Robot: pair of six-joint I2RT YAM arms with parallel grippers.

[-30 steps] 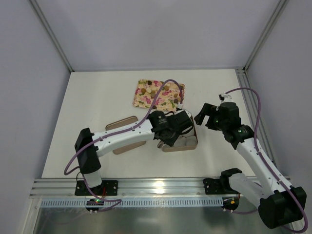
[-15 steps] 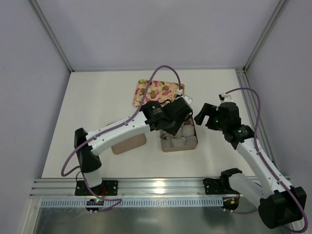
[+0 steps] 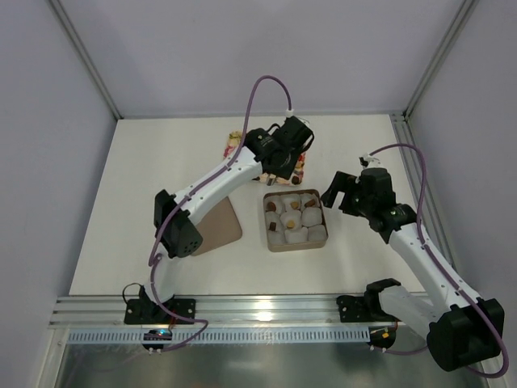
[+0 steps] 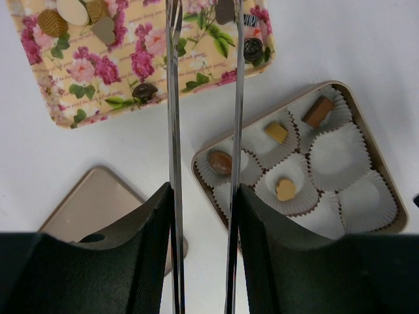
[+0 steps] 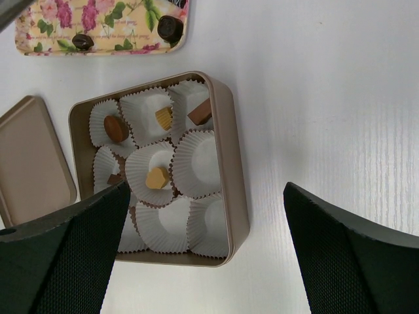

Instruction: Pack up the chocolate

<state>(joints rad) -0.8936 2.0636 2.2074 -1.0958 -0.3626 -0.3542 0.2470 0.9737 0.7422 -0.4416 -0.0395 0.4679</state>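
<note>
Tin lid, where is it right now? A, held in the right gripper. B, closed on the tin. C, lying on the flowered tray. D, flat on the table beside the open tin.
D: the lid lies flat on the table, off to the side of the open tin, whose paper cups are exposed.

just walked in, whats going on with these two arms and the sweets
Two arms are packing chocolates from the floral tray into a gold box of paper cups. The left tool is over the tray, open and empty, seemingly going for another piece. A few pieces sit in cups, several cups are empty, and more wait on the tray. The right tool hangs open near the box, holding nothing. The lid lies beside it.
</note>
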